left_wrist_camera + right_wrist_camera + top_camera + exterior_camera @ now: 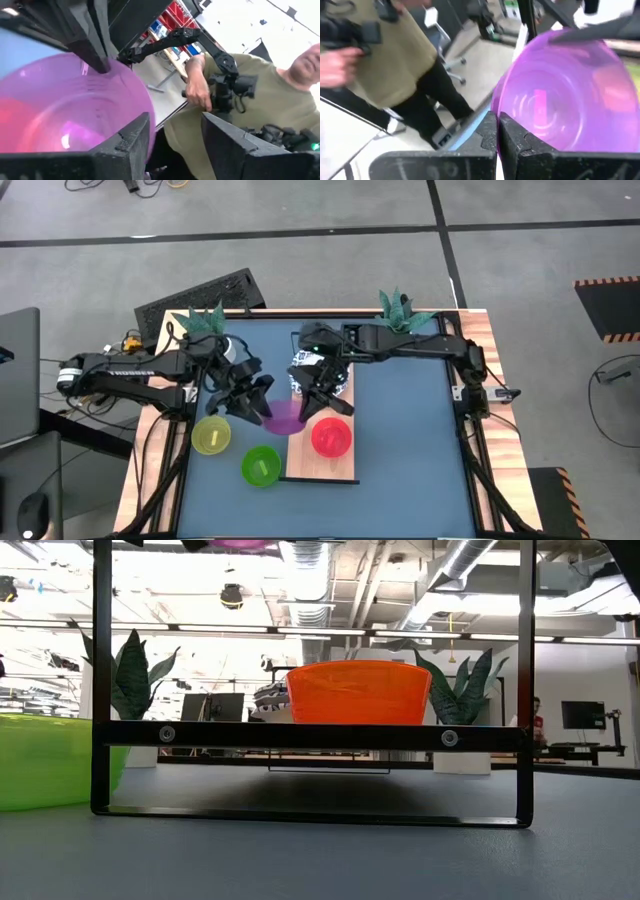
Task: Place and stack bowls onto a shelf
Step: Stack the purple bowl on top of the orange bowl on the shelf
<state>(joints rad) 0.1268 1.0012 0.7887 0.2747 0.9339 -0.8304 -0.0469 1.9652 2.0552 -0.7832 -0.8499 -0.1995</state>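
The purple bowl (285,418) is held in the air above the left edge of the light-wood shelf (322,465); its underside shows at the top of the low view (240,544). My right gripper (316,402) is shut on its rim. My left gripper (255,398) is open, one finger (125,142) on the bowl's inner side and the other (240,150) outside, well apart from the wall. The red bowl (330,437) stands on the shelf. The yellow bowl (211,435) and green bowl (261,465) stand on the blue tabletop left of the shelf. A white patterned bowl (341,388) is partly hidden under my right arm. My right gripper pinches the purple bowl's rim (496,107) between its two fingers, one inside the wall and one outside, coming from the table's right and slanting down. The bowl is lifted clear of the shelf. Whether my left gripper's inner finger touches the bowl I cannot tell.
Two plants in white pots (205,320) (400,305) stand at the table's far corners. The shelf rests on a black frame (310,735) above the tabletop. A person (260,100) with a control arm stands at the table's near side.
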